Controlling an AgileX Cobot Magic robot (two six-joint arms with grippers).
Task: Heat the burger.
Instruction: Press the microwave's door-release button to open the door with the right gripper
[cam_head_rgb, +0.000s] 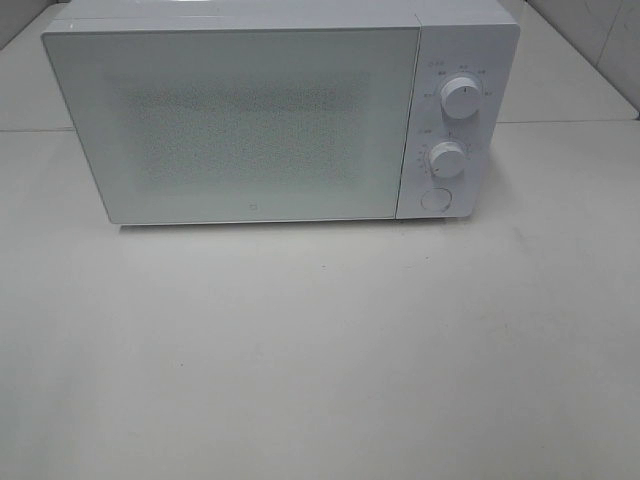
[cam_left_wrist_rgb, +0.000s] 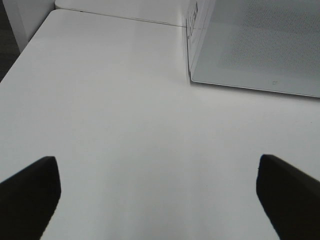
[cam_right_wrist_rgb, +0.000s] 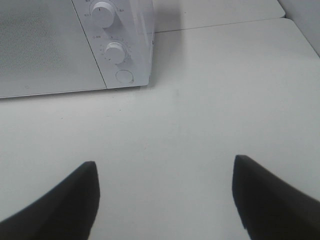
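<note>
The burger is out of view in all frames. A white microwave (cam_head_rgb: 250, 110) stands at the back of the table with its door shut; it also shows in the left wrist view (cam_left_wrist_rgb: 260, 45) and the right wrist view (cam_right_wrist_rgb: 50, 45). It has two white knobs (cam_head_rgb: 461, 97) and a round button (cam_head_rgb: 435, 199) on its right panel. My left gripper (cam_left_wrist_rgb: 157, 200) is open and empty above the bare table left of the microwave. My right gripper (cam_right_wrist_rgb: 165, 200) is open and empty above the table in front of the microwave's right end. Neither gripper shows in the exterior view.
The white table (cam_head_rgb: 320, 350) stretches in front of the microwave. A seam between table tops runs behind it (cam_right_wrist_rgb: 215, 25). A table edge and a dark floor show at the far left in the left wrist view (cam_left_wrist_rgb: 10, 55).
</note>
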